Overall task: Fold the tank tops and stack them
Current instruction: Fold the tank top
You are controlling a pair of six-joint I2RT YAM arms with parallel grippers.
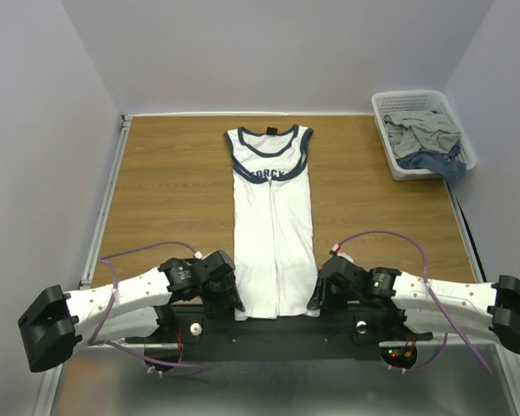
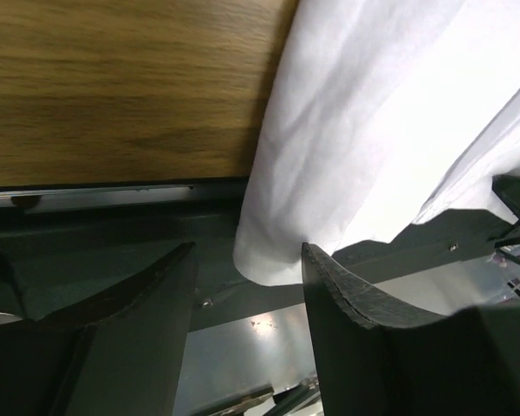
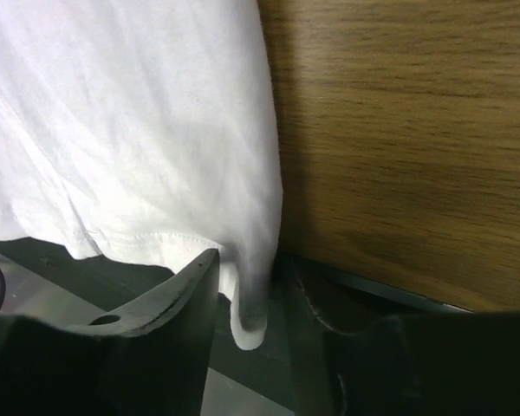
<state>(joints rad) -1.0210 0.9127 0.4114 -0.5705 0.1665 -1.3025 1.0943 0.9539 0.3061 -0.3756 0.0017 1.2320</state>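
One tank top [image 1: 273, 234], white with navy trim and a partly hidden chest print, lies folded into a narrow lengthwise strip in the middle of the wooden table, neck at the far end. Its hem hangs over the table's near edge. My left gripper [image 1: 234, 303] is open at the hem's left corner; in the left wrist view the cloth corner [image 2: 273, 260] hangs just at the tips of the open gripper [image 2: 248, 251]. My right gripper [image 1: 316, 299] is at the hem's right corner; in the right wrist view the corner [image 3: 256, 303] hangs between the slightly parted jaws of the gripper [image 3: 251, 260].
A white basket [image 1: 416, 95] at the far right of the table holds grey and blue clothes [image 1: 425, 134]. Grey walls enclose the table on three sides. A black rail and metal plate [image 1: 269, 381] run below the table's near edge.
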